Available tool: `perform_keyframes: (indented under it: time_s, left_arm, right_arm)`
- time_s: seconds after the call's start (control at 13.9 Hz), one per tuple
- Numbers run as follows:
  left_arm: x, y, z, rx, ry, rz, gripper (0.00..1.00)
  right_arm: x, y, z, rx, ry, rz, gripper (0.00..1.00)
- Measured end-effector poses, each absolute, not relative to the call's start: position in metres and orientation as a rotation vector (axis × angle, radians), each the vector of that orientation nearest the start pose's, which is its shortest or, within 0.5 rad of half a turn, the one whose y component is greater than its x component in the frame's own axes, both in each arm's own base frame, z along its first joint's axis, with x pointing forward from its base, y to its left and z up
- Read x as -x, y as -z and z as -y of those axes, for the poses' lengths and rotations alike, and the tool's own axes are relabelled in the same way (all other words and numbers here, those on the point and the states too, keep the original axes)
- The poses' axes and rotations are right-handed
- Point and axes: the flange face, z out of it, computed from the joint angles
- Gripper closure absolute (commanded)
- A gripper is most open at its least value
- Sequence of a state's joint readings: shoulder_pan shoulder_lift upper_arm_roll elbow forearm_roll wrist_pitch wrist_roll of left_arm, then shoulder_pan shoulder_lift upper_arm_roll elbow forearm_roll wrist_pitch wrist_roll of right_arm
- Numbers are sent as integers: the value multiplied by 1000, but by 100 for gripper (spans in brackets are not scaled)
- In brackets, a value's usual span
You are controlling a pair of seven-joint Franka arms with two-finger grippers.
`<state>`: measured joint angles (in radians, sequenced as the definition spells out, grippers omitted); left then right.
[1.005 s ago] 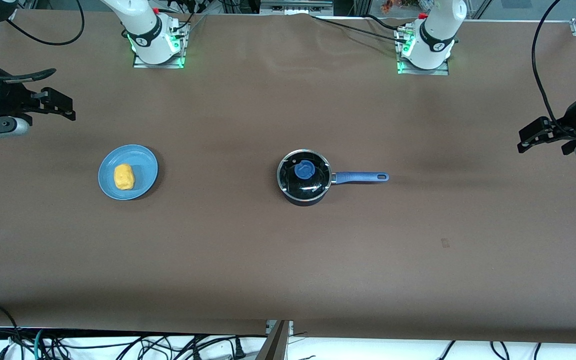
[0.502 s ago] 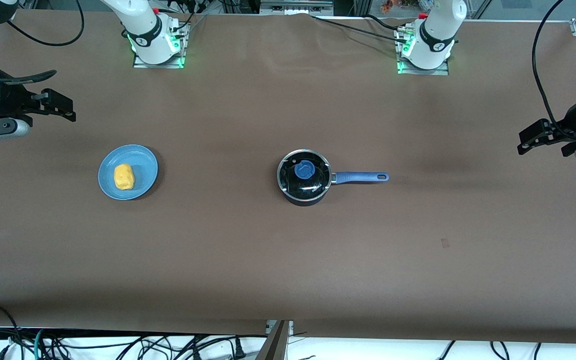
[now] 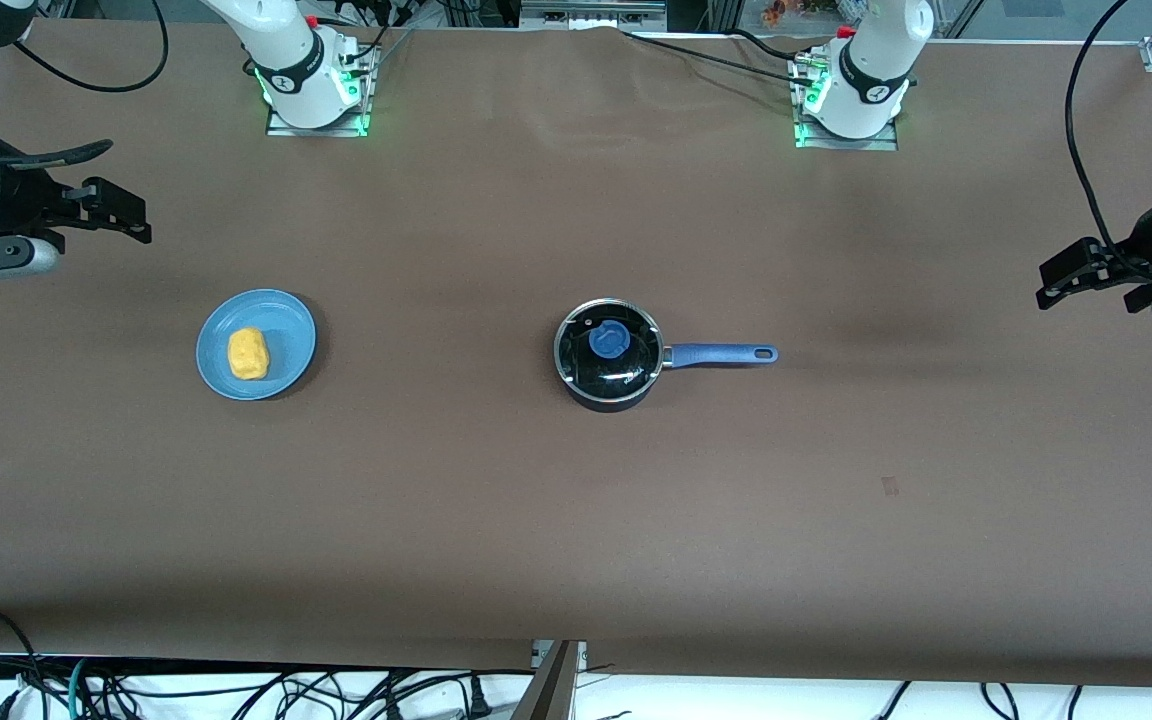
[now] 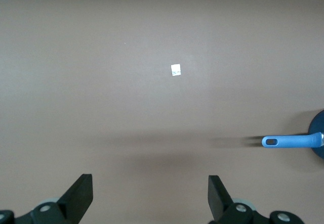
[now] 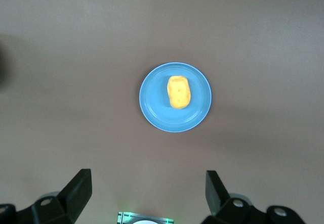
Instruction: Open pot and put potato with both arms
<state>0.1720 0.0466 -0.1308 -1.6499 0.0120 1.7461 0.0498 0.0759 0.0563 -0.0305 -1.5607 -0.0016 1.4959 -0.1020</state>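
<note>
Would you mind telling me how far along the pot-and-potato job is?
Nothing is done yet. The lid sits on the pot; the potato lies on the blue plate. Left gripper and right gripper hang open, empty, at the table's ends. Lifting the lid and moving the potato remain.

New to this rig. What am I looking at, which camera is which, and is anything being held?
Two white robot arms are bolted along one edge of a brown table. The wide picture comes from a high camera facing them. The other two come from cameras on each arm's wrist, looking down past its black fingers.

The left gripper hangs over bare table near the pot's handle end. The right gripper hangs over table near the plate. Both are open and hold nothing.

On the table a black pot sits with its glass lid on. Toward the right arm's end, a blue plate carries the potato.
</note>
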Motion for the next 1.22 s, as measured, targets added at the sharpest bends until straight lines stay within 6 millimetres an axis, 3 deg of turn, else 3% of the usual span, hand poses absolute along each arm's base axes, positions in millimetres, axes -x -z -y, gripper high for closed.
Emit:
perform_keyframes:
  time_s: [1.22]
  left_arm:
    - [-577, -573, -28, 3135, 16, -4, 0]
  right_arm:
    - [-561, -592, -26, 3127, -190, 231, 1]
